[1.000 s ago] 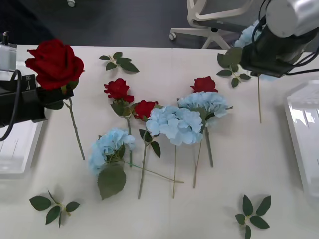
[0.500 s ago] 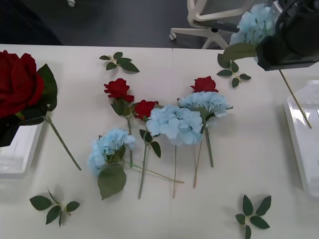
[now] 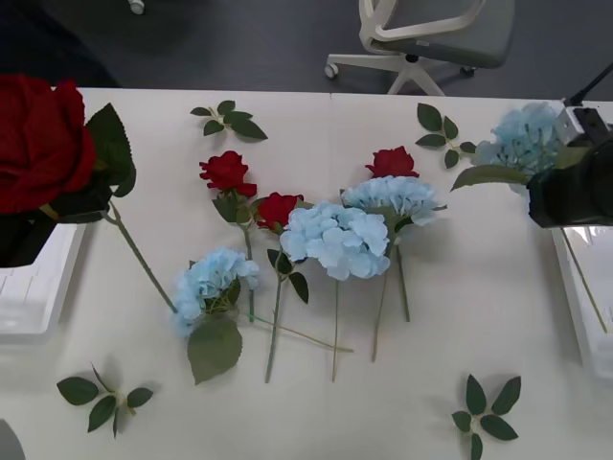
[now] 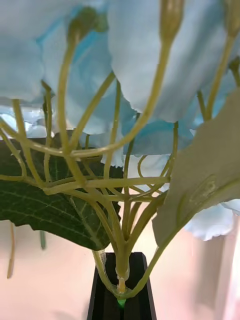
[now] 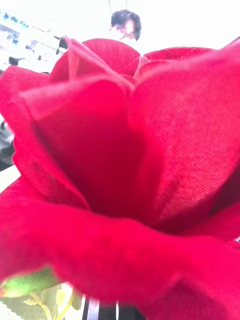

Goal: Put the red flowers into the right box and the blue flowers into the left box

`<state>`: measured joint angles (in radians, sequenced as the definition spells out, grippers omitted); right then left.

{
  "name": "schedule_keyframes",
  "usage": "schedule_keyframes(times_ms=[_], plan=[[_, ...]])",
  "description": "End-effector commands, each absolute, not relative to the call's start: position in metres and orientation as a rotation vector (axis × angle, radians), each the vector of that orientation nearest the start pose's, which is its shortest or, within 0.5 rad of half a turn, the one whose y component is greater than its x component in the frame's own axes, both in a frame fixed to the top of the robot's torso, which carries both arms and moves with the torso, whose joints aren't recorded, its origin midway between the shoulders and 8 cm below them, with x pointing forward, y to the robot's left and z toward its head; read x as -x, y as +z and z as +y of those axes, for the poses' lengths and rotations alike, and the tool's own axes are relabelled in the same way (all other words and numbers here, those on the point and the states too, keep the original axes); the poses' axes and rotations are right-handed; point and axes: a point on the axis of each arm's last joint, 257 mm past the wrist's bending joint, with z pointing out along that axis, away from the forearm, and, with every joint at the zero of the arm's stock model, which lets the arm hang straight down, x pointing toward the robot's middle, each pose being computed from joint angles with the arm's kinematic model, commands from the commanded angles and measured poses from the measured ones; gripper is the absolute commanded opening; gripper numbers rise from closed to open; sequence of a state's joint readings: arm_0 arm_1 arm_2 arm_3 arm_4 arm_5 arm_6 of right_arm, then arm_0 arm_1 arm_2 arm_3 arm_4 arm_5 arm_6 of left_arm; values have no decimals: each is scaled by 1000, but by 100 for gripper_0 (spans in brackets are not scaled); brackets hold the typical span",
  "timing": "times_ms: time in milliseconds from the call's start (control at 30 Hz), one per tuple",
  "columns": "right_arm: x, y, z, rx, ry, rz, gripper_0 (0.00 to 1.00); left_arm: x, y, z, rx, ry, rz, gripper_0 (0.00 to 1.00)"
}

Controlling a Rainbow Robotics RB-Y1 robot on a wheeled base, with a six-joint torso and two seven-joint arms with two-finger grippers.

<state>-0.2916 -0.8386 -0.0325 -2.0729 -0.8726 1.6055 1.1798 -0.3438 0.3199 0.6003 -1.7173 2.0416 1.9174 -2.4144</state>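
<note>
My left gripper [image 3: 24, 230] is shut on the stem of a red flower [image 3: 38, 144], held up over the left box [image 3: 38, 287] at the table's left edge; its bloom [image 5: 125, 175] sits close before the left wrist camera. My right gripper [image 3: 575, 192] is shut on a blue flower [image 3: 525, 139] above the right box [image 3: 579, 287]. In the right wrist view the black fingers [image 4: 100, 300] pinch its stem under the blue petals [image 4: 150, 75]. Three red flowers [image 3: 225, 171] [image 3: 278, 208] [image 3: 392, 162] and three blue flowers [image 3: 213, 283] [image 3: 335, 238] [image 3: 395, 196] lie mid-table.
Loose green leaf sprigs lie at the back [image 3: 230, 120] [image 3: 442, 129] and near the front edge [image 3: 101, 398] [image 3: 487, 412]. An office chair [image 3: 431, 29] stands beyond the table. The flower stems in the middle cross one another.
The left arm has carried the red flower further left and nearer the camera. The right arm has swung the blue flower from the back right down toward the right box.
</note>
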Motion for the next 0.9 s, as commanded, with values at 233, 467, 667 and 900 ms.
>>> schedule_keyframes(times_ms=[233, 467, 667, 900], plan=[[-439, -219, -311, 65, 153, 2503, 0, -338, 6, 116, -1170, -1278, 1114, 0], [-433, -262, -310, -24, 133, 2524, 0, -348, 10, 84, -1170, -1293, 1109, 0], [-442, -286, -302, -85, 148, 2498, 0, -358, 16, 66, -1168, -1280, 1111, 0], [-443, -288, -304, -102, 136, 2489, 20, -355, 15, 49, -1207, -1285, 1096, 0]])
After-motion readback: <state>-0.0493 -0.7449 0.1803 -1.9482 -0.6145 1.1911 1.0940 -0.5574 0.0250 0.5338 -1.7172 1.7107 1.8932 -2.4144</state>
